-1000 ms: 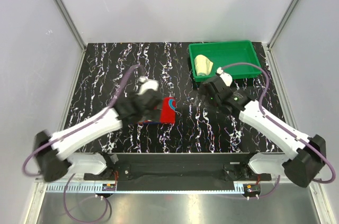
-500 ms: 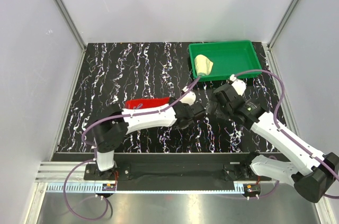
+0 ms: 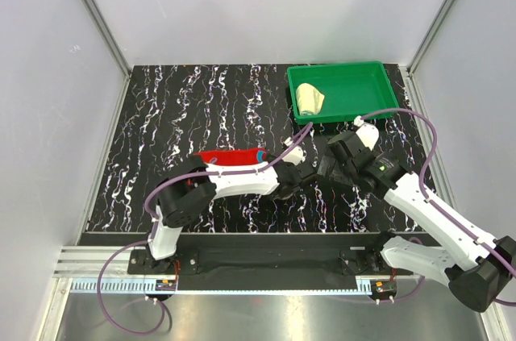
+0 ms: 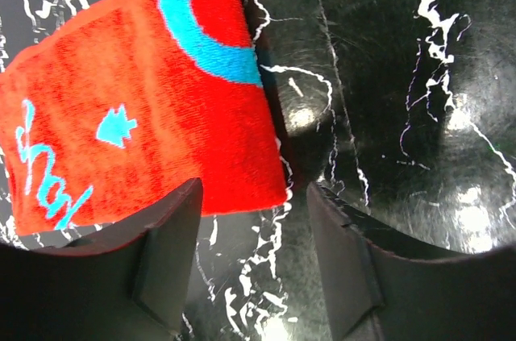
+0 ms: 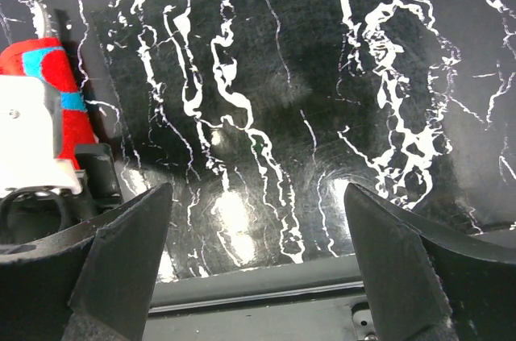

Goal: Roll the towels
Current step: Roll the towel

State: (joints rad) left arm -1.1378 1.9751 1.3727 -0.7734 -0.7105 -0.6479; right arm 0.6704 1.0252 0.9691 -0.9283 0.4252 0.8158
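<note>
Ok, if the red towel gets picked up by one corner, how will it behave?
Probably floppy: the red towel is soft knitted cloth lying flat, so a lifted corner would likely droop. Its fuzzy weave should resist slipping in the left gripper. It seems unlikely to roll away.

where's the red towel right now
In the top view the red towel lies on the black table, left of centre, just beyond the left arm and near-left of the green tray.

We see a robotics lab test cell: plain white panels in aluminium framing enclose a black marbled surface, with our left arm and right arm bolted to a mounting frame at its near edge.
</note>
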